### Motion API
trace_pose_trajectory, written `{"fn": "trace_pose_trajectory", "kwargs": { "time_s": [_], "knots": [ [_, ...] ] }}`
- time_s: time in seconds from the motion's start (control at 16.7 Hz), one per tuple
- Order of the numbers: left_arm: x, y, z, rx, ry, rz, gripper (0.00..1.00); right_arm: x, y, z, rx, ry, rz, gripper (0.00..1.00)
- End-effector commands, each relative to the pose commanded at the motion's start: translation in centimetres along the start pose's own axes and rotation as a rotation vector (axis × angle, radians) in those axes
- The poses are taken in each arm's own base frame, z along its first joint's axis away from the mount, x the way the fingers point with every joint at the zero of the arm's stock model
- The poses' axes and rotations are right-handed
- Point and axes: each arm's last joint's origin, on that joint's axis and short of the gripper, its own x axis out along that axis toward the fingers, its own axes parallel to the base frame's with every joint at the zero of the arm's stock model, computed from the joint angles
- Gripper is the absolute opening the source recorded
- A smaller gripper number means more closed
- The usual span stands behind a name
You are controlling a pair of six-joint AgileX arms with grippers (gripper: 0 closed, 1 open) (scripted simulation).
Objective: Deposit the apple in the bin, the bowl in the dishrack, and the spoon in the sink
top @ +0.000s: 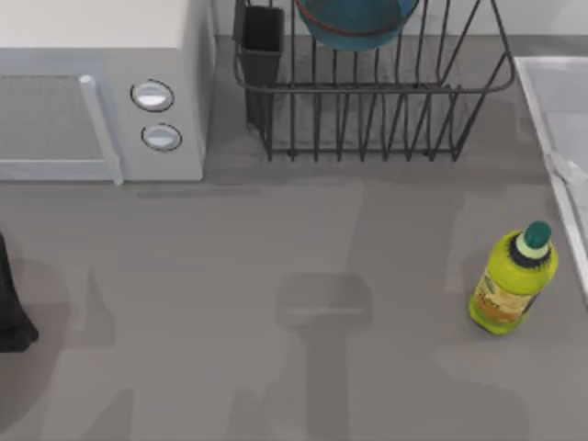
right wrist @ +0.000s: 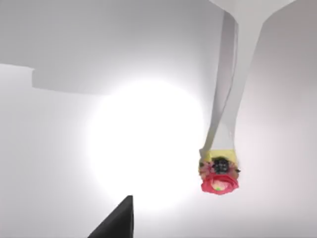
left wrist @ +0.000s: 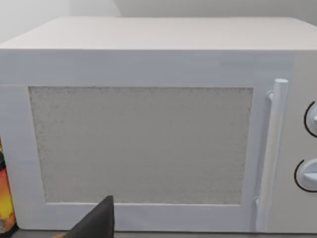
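Currently I'm viewing the bowl (top: 356, 23) sitting in the dishrack (top: 372, 92); stiff, prob. slippery, grip at rim; pincer state: can't tell.

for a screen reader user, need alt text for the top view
A grey table seen from above: a teal bowl sits in the black dishrack at the back, a white microwave at back left, a yellow-green bottle at right beside the sink.

light: even, bright | shadows: soft on table (top: 230, 303) | glare: right wrist view, strong
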Motion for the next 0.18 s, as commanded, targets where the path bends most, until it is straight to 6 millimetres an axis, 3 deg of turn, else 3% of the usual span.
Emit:
{"fn": "trace_pose_trajectory", "kwargs": {
  "time_s": [0.18],
  "knots": [
    [0.00, 0.00, 0.00, 0.000, 0.000, 0.000, 1.00, 0.00, 0.00, 0.00, 0.000, 0.000, 0.000, 1.00]
  ]
}}
